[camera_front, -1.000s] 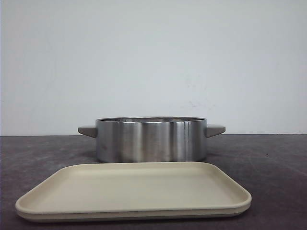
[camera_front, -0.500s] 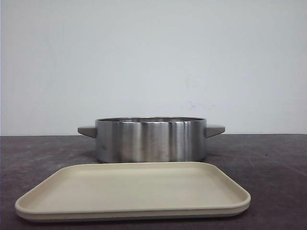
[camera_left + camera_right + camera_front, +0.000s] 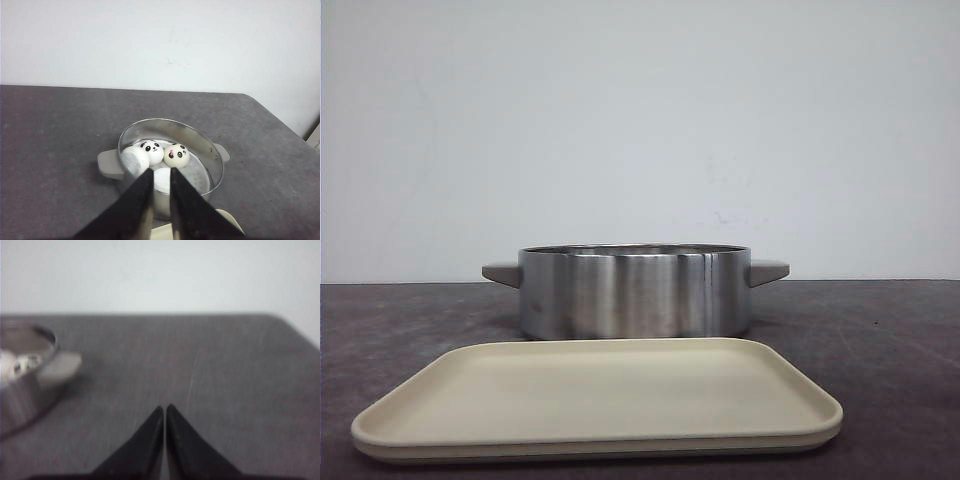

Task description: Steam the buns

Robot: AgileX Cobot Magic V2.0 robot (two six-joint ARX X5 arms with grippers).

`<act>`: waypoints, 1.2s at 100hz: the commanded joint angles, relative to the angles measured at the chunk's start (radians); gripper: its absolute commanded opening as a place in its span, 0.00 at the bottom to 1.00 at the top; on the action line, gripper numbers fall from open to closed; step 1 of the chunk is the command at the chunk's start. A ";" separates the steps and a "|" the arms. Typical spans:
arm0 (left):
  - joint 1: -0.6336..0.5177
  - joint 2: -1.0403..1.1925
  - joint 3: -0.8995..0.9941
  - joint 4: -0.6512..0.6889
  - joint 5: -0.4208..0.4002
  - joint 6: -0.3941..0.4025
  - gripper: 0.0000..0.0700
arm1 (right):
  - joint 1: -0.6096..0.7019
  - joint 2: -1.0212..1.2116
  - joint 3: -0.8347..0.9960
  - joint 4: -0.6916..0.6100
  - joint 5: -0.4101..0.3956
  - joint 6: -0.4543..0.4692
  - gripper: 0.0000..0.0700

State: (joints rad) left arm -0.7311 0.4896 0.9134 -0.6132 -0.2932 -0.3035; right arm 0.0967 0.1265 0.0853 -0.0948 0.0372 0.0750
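Observation:
Four white buns lie inside the steel pot point(image 3: 200, 145). Two show panda faces, one point(image 3: 152, 151) and another point(image 3: 176, 155) side by side. A third bun point(image 3: 135, 159) is turned over against the pot's wall. The fourth point(image 3: 162, 180) shows through the gap between my left fingers. My left gripper point(image 3: 160, 172) is held high and well back from the pot, on its near side, its jaws a little apart and empty. My right gripper point(image 3: 164, 407) is shut and empty over bare table, to the right of the pot point(image 3: 20, 390). In the front view the pot point(image 3: 635, 292) hides the buns, and no gripper shows.
A beige rectangular tray point(image 3: 600, 395) lies with nothing on it just in front of the pot; its corner shows in the left wrist view point(image 3: 231, 220). The pot has grey side handles point(image 3: 768, 271). The dark grey table point(image 3: 50, 130) ends at a white wall.

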 commanded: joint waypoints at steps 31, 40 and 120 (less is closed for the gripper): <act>-0.009 0.004 0.011 0.007 -0.006 -0.001 0.02 | -0.029 -0.095 -0.074 -0.055 -0.045 -0.034 0.01; -0.009 0.004 0.011 0.007 -0.006 -0.001 0.02 | -0.035 -0.122 -0.074 -0.082 -0.034 -0.040 0.01; -0.009 0.004 0.011 0.007 -0.005 -0.001 0.02 | -0.055 -0.123 -0.073 -0.063 -0.038 -0.089 0.01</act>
State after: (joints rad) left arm -0.7311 0.4896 0.9134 -0.6136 -0.2928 -0.3035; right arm 0.0422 0.0025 0.0158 -0.1699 -0.0006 -0.0040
